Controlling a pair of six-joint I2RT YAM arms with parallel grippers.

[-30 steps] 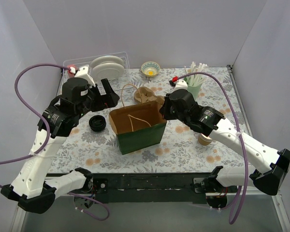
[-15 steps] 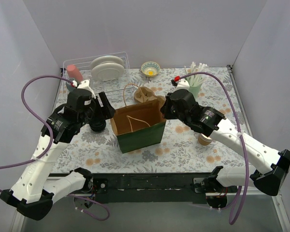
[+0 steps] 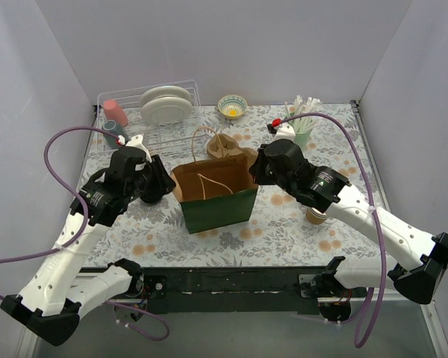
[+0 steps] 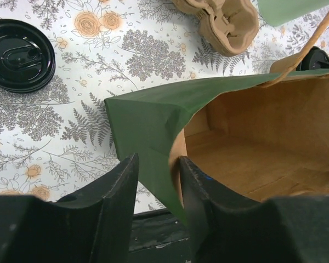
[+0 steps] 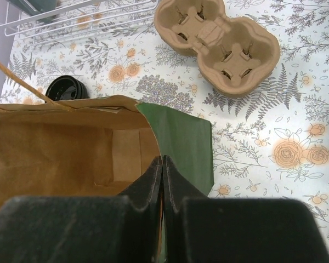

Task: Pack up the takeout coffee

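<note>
Left tool (image 4: pixel 158 164): fingers apart, straddling the left rim of the paper bag (image 4: pixel 148 118). One finger is outside the green wall and one inside the brown lining. The gap is wider than the paper, so nothing is clamped.
Right tool (image 5: pixel 162 160): fingers pressed together on the bag's right rim, pinching the paper where the green outer face folds over.
Paper bag: stands upright with its mouth open in the middle of the floral worktop (image 3: pixel 284 224). It is green outside and brown inside, and the interior that shows is bare. A thin rope handle arches over the opening.
Takeout coffee (image 4: pixel 19 55): on the worktop outside the bag, to its right, under the right arm. Its brown side and black lid both show. The left wrist view catches it (image 5: pixel 66 87) past the bag's far side. In the top view the right arm partly hides it.
Cup carrier (image 5: pixel 216 41): moulded cardboard, lying flat on the worktop just behind the bag.
Dish rack (image 3: pixel 172 130): at the worktop's back left corner, with white plates (image 3: pixel 166 104) standing in it.
Small bowl (image 3: pixel 232 107): at the back edge, right of the rack.
</note>
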